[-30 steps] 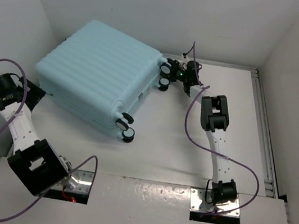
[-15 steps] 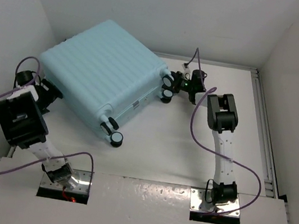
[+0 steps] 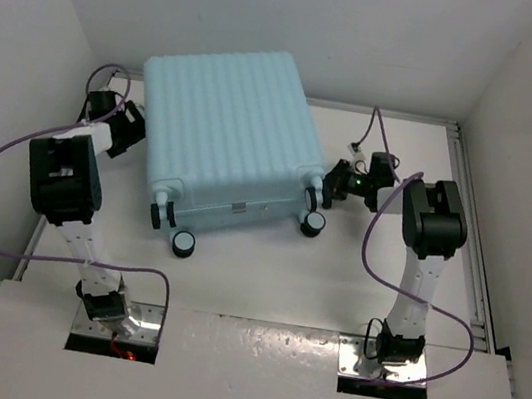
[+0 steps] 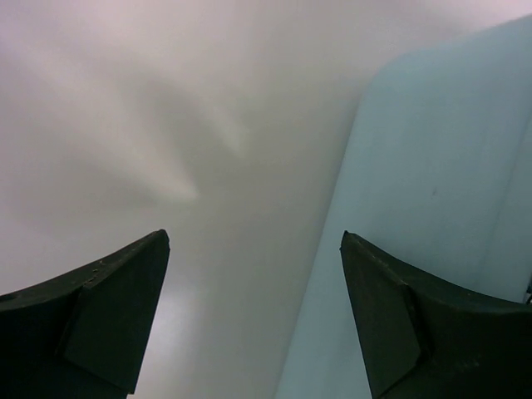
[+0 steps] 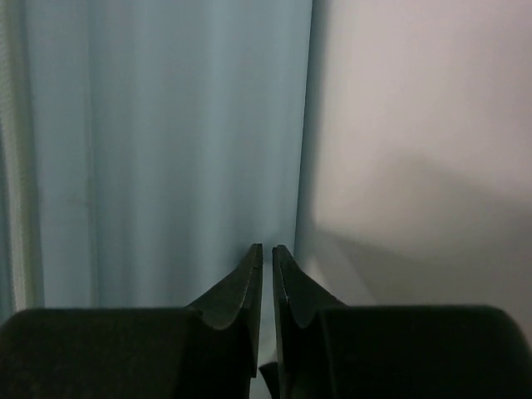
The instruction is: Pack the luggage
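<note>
Top external view shows the luggage [image 3: 226, 132] swung round on the tabletop [image 3: 332, 291]. A second ago it lay on a slant at the far left corner, with its wheeled end turned toward the right edge. Now it sits squarer, near the far edge and left of the middle.

Both arms have followed it. The left gripper [image 3: 128, 127] has come up from the left edge to the case's left side. The right gripper [image 3: 337, 183] has dropped back from the far edge to the near right corner of the case, just beside a caster wheel [image 3: 314, 223].

The left jaws stand wide apart in the left wrist view, with the shell's edge running between them, and they grip nothing. The right jaws have drawn nearly together, with only a sliver of gap and nothing held.

The suitcase is closed and lies flat on a broad side, ribbed shell up. Its long axis follows the ribs from the far edge toward the near edge, the near end leaning slightly right. The wheeled end, with a second caster [image 3: 183, 242], faces the arms' bases, and the opposite end faces the back wall.

My reading is that this turn only sets the case up. It is not yet opened, so packing has barely begun.
</note>
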Tool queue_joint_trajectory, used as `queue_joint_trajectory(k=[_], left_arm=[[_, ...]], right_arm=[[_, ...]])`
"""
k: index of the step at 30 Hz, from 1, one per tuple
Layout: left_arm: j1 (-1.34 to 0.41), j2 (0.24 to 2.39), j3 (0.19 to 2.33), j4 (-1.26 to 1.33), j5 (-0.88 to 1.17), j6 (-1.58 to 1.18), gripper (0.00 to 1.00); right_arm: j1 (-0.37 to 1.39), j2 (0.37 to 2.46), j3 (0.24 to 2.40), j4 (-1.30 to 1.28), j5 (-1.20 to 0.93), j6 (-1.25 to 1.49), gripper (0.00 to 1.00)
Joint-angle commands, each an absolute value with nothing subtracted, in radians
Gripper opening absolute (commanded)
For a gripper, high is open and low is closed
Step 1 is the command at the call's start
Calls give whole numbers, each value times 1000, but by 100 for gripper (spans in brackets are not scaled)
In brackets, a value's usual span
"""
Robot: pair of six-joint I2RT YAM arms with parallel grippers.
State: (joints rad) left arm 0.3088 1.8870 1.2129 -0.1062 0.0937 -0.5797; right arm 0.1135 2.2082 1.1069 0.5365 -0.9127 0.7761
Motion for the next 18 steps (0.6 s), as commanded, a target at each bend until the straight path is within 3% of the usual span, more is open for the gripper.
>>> queue_joint_trajectory(k=[1,7,11,18], left_arm=[[98,1966,1314,-89,416,-615,90],[2,2071,1522,-89,376,-638,91],[-8,2071,1534,-89,350,-649,93],[113,1829,1416,-137,166,-548,99]], right_arm=[[129,2089,993,474,-1123,743,11],[66,1996,942,400,-1075,713,11],[64,2013,1002,533,-1029,828,11],[37,2033,1137,600,-947,896,16]])
